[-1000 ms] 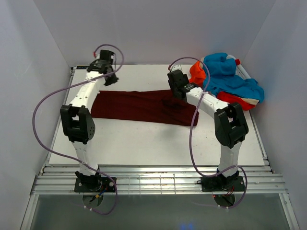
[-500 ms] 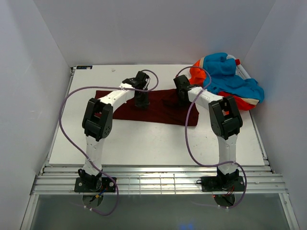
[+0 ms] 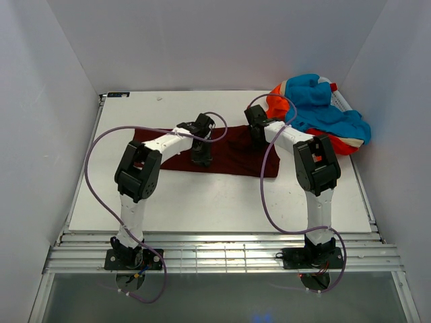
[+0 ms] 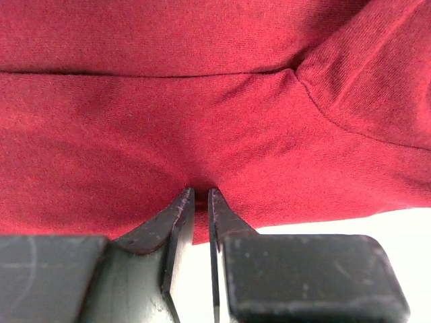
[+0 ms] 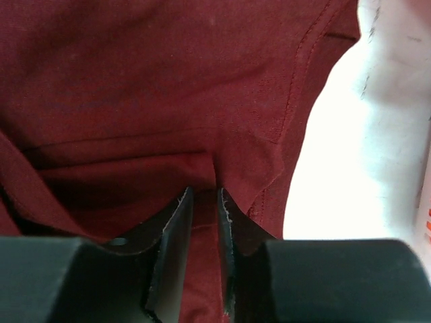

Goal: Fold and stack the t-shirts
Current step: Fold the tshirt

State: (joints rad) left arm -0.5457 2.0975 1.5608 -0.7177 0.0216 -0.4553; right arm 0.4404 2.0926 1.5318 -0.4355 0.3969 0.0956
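Note:
The dark maroon t-shirt (image 3: 232,156) lies as a long folded strip across the middle of the white table. My left gripper (image 3: 201,159) is down at the strip's near edge, its jaws pinched on the cloth edge (image 4: 201,195); maroon cloth (image 4: 202,101) fills the left wrist view. My right gripper (image 3: 256,137) is down on the strip's right part near its far edge, its jaws closed on a fold (image 5: 204,194) of the maroon cloth (image 5: 135,81). The turquoise-blue and orange-red t-shirts (image 3: 322,113) lie in a crumpled heap at the back right.
The white table (image 3: 202,198) is boxed in by white walls on the left, back and right. The heap of shirts sits against the right wall, close behind my right arm. Purple cables loop off both arms.
My left arm has swung from the back left corner to the middle of the maroon shirt and come down on its near edge. My right gripper has shifted slightly toward the near edge.

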